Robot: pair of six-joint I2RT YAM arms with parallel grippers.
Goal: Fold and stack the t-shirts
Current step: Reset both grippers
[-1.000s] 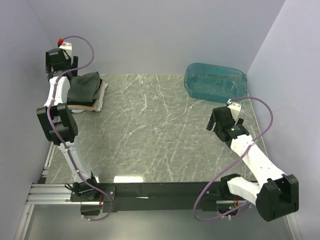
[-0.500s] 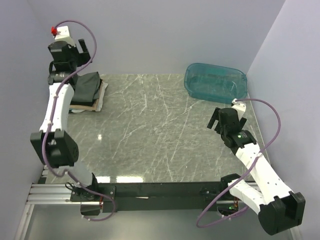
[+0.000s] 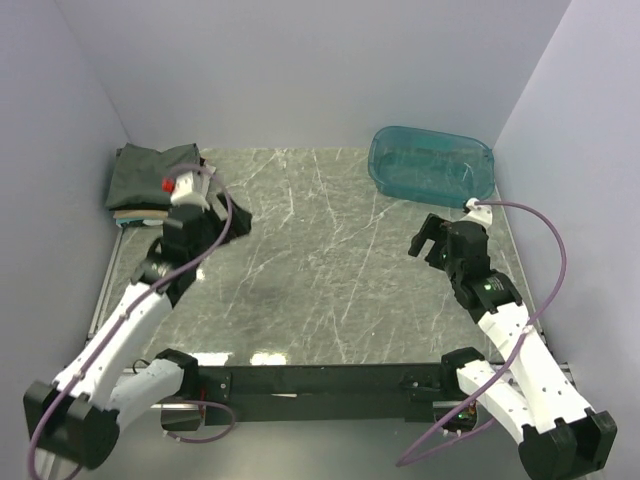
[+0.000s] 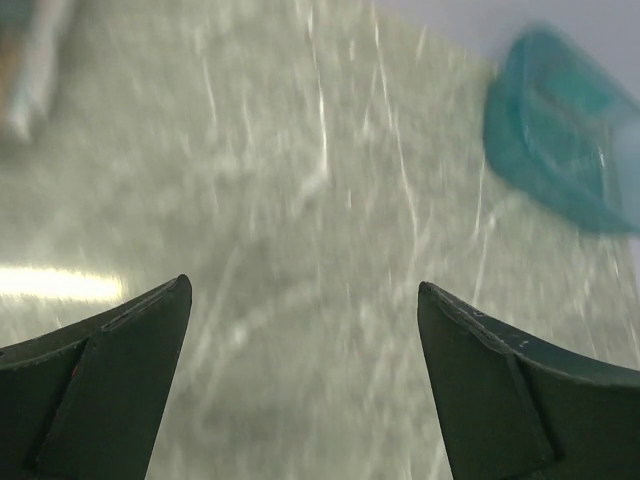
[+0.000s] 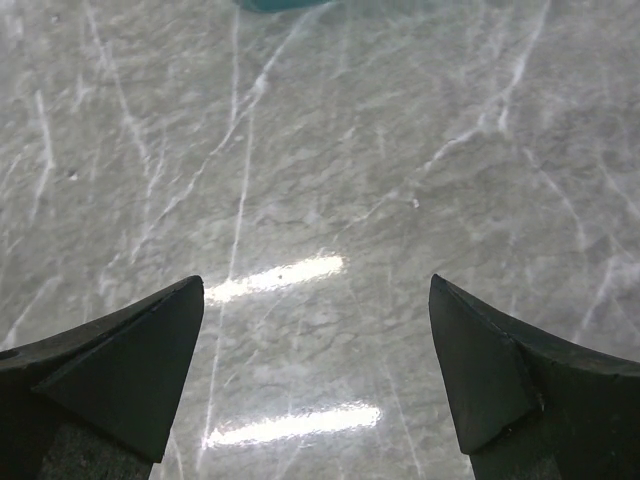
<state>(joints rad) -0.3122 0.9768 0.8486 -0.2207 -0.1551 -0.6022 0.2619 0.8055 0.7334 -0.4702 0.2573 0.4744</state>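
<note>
Grey marble table (image 3: 320,270), pale lilac walls (image 3: 300,70), and the count: one stack of t-shirts (image 3: 145,175) in the far left corner, charcoal on top; one teal tub (image 3: 430,165) far right; two grippers. Left gripper (image 4: 305,288) spread wide, nothing between its fingers; right gripper (image 5: 316,282) just the same, over the table. Lower shirts show only as tan and cream edges, number unclear; the left wrist view is blurred.

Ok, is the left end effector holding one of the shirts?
No, the left end effector is open over the bare grey marble tabletop, apart from the stacked folded cloth t-shirts.
</note>
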